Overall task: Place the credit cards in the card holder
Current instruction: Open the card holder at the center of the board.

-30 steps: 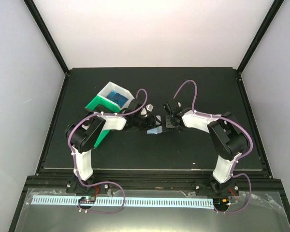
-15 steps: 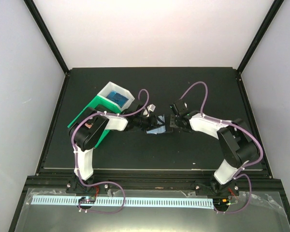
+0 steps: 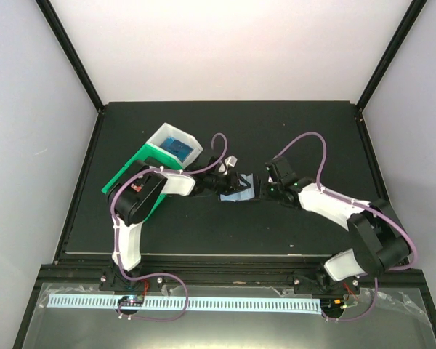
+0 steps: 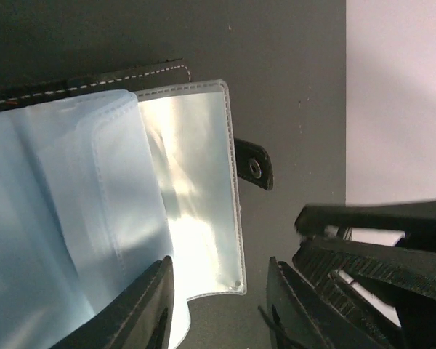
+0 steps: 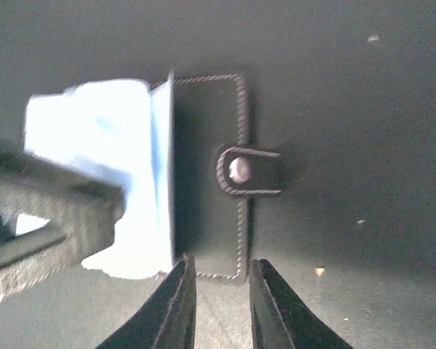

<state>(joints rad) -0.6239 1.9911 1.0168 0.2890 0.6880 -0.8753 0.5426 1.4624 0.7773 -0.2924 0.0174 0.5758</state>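
We see the right gripper (image 5: 219, 262) just eased from shut to a narrow, empty gap at the edge of the small black folding wallet with light blue pockets (image 5: 203, 174). The left gripper (image 4: 219, 270) narrows around its clear sleeve (image 4: 196, 182), unclamped. Wallet lies open between them; we reckon card loading is still ahead.

My right gripper (image 5: 219, 267), jaws parted, sits at the near edge of the black stitched folding card holder (image 5: 203, 131); its snap strap (image 5: 248, 171) lies flat, light blue pockets (image 5: 94, 138) fanning left
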